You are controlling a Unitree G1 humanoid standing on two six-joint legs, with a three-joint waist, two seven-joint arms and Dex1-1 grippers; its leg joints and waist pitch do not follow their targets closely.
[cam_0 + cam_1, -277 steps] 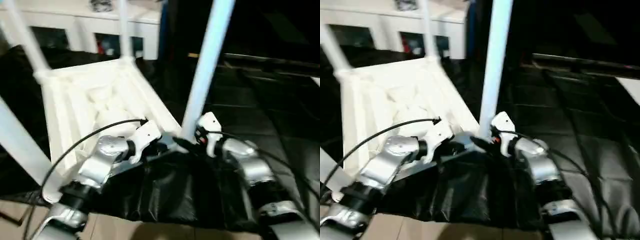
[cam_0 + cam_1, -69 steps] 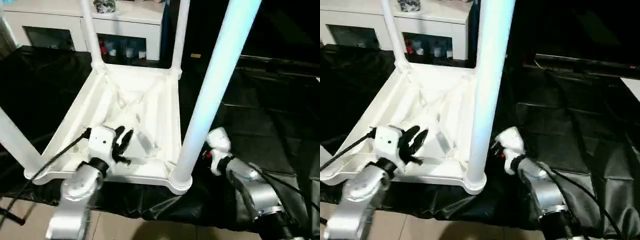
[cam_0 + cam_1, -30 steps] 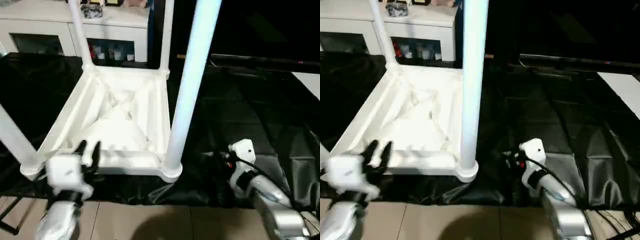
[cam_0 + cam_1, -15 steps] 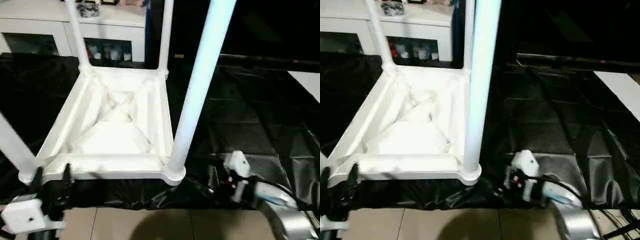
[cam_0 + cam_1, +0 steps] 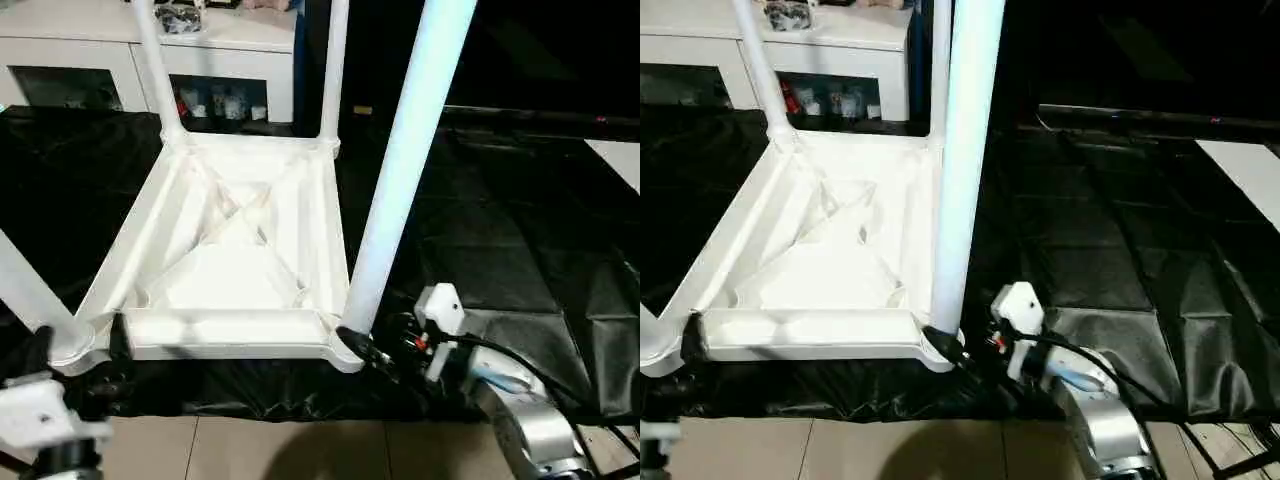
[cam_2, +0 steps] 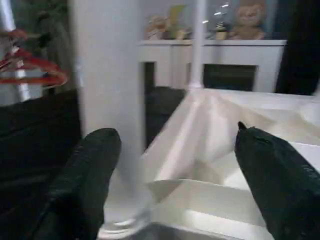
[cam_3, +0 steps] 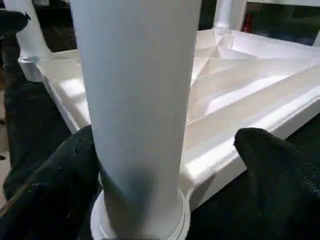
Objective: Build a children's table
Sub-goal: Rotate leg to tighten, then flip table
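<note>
- Left eye view: the children's table (image 5: 235, 255) lies upside down on a black sheet (image 5: 500, 230), ribbed underside up, with all four legs standing in the corner sockets. The near right leg (image 5: 400, 180) rises out of the top of the picture. The right gripper (image 5: 362, 347) is at the foot of that leg, one finger against the corner socket. The left gripper (image 5: 75, 350) sits at the near left corner, a finger either side of the near left leg (image 5: 30, 290).
- Right eye view: a white cabinet (image 5: 840, 60) with glass doors stands behind the table. The right forearm (image 5: 1095, 410) reaches in from the lower right.
- Left wrist view: the left gripper's fingers (image 6: 82, 180) are spread wide apart, the leg standing between them; no clear contact shows.
- Right wrist view: the right gripper's fingers (image 7: 55, 185) are wide apart with the leg (image 7: 137, 110) between them. One finger is right beside the leg's base, the other is clear of it, so nothing is clamped.
</note>
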